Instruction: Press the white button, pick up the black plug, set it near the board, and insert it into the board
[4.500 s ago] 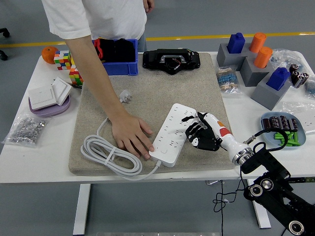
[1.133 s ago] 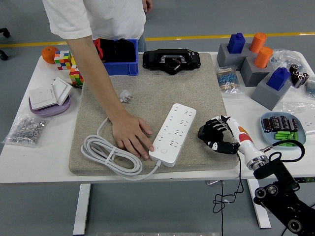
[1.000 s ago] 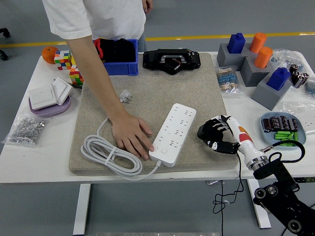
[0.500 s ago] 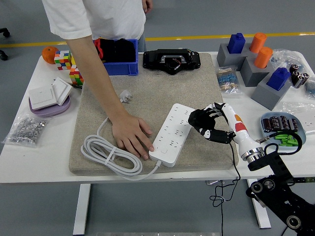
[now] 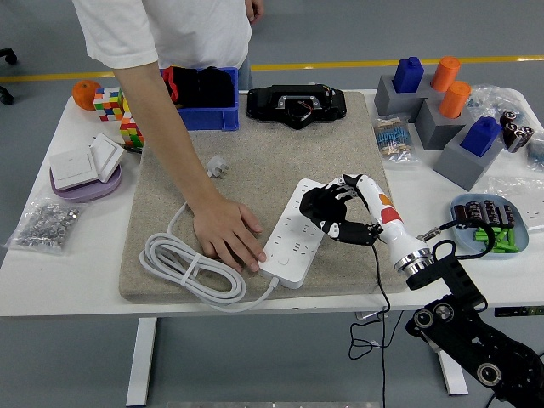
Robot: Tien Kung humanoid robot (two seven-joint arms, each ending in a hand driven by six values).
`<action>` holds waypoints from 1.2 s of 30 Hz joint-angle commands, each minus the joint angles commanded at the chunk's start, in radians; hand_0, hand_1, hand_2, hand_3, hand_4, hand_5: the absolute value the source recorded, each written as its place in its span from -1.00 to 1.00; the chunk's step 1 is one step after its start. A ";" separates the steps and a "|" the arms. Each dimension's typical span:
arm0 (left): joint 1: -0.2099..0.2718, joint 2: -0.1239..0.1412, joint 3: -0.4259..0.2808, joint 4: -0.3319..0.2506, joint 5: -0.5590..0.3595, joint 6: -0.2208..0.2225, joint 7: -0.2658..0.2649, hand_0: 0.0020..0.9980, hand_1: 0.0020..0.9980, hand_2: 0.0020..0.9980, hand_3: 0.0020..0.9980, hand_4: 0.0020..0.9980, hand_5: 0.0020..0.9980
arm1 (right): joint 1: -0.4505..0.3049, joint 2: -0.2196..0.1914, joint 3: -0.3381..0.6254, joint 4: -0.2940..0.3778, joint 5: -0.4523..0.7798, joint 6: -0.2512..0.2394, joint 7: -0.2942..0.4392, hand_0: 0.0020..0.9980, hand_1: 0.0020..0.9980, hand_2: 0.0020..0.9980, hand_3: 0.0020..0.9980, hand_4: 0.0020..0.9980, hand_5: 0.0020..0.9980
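The board (image 5: 297,231) is steadied by a person's hand (image 5: 228,238); the right hand (image 5: 333,217) hovers at frame centre, fingers curled, seemingly around the black plug.

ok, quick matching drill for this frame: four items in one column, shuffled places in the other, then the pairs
Items:
1. power strip
2. blue bin
3. coiled white cable
4. orange fruit

Places:
A. far left corner of the table
B. near left part of the mat, beside the person's hand
C. far edge of the mat, in front of the person
D. middle of the mat, under the robot's right hand

Pairs: 1-D, 2-C, 3-B, 4-A
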 joint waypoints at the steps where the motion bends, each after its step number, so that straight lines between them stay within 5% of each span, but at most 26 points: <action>1: -0.001 0.000 -0.001 0.000 0.002 0.000 0.000 0.42 0.33 0.18 0.36 0.30 -0.43 | 0.003 0.002 -0.006 -0.003 0.002 -0.001 0.001 -0.27 -0.42 -0.42 -0.12 0.56 -1.00; 36: -0.002 0.001 -0.002 0.000 -0.001 0.000 0.001 0.42 0.33 0.18 0.37 0.30 -0.43 | 0.042 0.026 -0.081 -0.148 0.048 -0.012 0.032 -0.24 -0.40 -0.41 -0.14 0.57 -1.00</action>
